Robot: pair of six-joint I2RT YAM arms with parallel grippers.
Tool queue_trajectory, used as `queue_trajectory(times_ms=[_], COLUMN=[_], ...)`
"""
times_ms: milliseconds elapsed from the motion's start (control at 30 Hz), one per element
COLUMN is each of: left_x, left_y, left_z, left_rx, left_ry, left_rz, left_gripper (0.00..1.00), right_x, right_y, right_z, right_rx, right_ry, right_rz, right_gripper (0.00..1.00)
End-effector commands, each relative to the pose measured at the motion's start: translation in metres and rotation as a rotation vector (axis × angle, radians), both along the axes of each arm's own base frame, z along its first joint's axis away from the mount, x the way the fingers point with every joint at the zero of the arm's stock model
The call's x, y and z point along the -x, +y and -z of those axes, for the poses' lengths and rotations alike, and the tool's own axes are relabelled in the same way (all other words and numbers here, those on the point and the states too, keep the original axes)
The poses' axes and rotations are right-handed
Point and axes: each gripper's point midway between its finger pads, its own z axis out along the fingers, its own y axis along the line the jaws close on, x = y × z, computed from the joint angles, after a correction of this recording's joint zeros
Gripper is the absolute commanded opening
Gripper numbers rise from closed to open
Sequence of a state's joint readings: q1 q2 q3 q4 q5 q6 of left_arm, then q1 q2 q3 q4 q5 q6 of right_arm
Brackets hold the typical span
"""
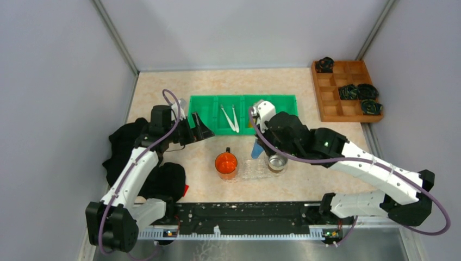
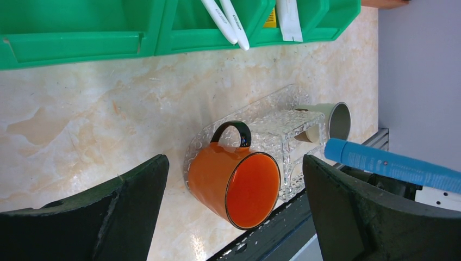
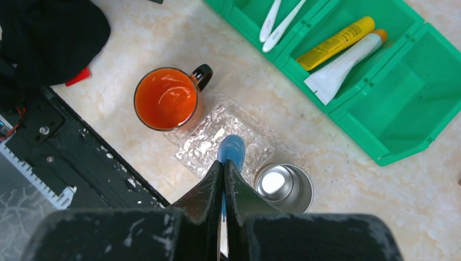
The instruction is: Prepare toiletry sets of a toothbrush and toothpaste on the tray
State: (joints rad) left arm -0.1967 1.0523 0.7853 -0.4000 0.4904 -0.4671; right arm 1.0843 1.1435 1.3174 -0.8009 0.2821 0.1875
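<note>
So, nearest the bases: the tray sits with an orange mug at its left end and a steel cup at its right end. The right gripper is clamped tight on the blue tube, pinching its top end. That leaves the tube hanging almost upright, long axis near vertical. Its rounded end points down at the bare middle of the tray, a bit closer to the cup. Can't tell if the tip touches the plastic. My guess is it's held by the tail so it can drop straight into the gap without bumping either cup.

A little further out, the left gripper hovers by the bin's left end, fingers spread wide and nothing in them. It's probably placed there to go for a brush.

In the bin itself, both brushes lie in the second compartment from the left, long axes running roughly near-to-far. The yellow tube and white tube lie side by side in the next compartment to the right.
</note>
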Motion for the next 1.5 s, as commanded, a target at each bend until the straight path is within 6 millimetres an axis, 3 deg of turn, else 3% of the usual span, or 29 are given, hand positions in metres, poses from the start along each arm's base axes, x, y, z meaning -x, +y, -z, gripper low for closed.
queue_trajectory(times_ms=[0,300,567,1467], left_x=[0.0,0.001,0.003,0.001], left_y=[-0.001,-0.002,-0.002,-0.003], left_z=[0.003,0.003,0.003,0.006], left_rx=[-0.001,0.004,0.007,0.008], left_ry=[-0.011,-0.011,-0.011,-0.006], left_rz=[0.01,0.012,0.013,0.014], left_gripper=[0.99,0.99,0.99,0.99], right_x=[0.012,0.014,0.006,-0.015], right_y=[0.014,0.036,0.042,0.046], right_z=[-0.003,0.012,0.019,0.008], right_rx=[-0.043,-0.015,0.014,0.051], right_ry=[-0.006,-0.003,-0.019,-0.114], right_rz=[-0.039,-0.062,-0.046,-0.006], right_gripper=[0.0,0.0,0.0,0.0])
